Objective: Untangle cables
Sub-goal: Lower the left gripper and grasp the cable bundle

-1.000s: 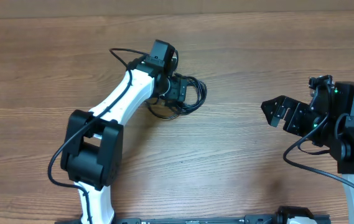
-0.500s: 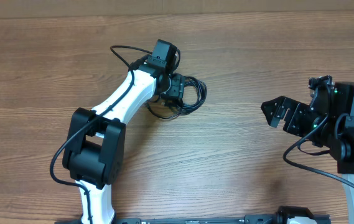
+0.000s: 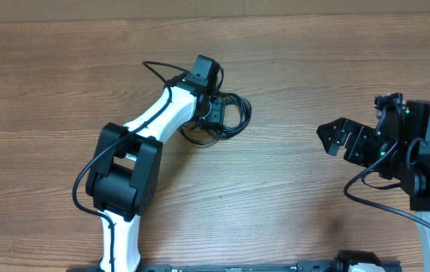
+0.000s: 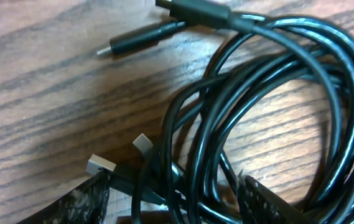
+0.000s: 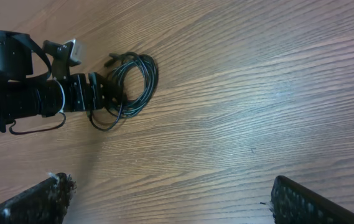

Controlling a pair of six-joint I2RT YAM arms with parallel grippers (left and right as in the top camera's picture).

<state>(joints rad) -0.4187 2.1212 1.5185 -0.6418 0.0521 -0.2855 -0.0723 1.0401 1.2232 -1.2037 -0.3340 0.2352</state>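
The cables (image 3: pixel 235 113) are thin black cords in a loose coil on the wooden table, left of centre. In the left wrist view the coil (image 4: pixel 276 93) fills the right half of the frame, with a thin plug (image 4: pixel 139 38) at top left and a metal plug (image 4: pixel 101 165) near the left finger. My left gripper (image 3: pixel 215 115) is open at the coil's left side, and several strands lie between its spread fingers (image 4: pixel 173 208). My right gripper (image 3: pixel 334 136) is open and empty, well to the right of the coil. The right wrist view shows the coil (image 5: pixel 136 81) far off, beside the left gripper (image 5: pixel 105 93).
The table (image 3: pixel 290 196) is bare brown wood. The left arm's white links (image 3: pixel 150 125) stretch from the front edge to the coil. The right arm's black body (image 3: pixel 426 159) stands at the right edge.
The left arm has swung a little to the right, elbow and wrist with it. The coil and the right arm have not moved.
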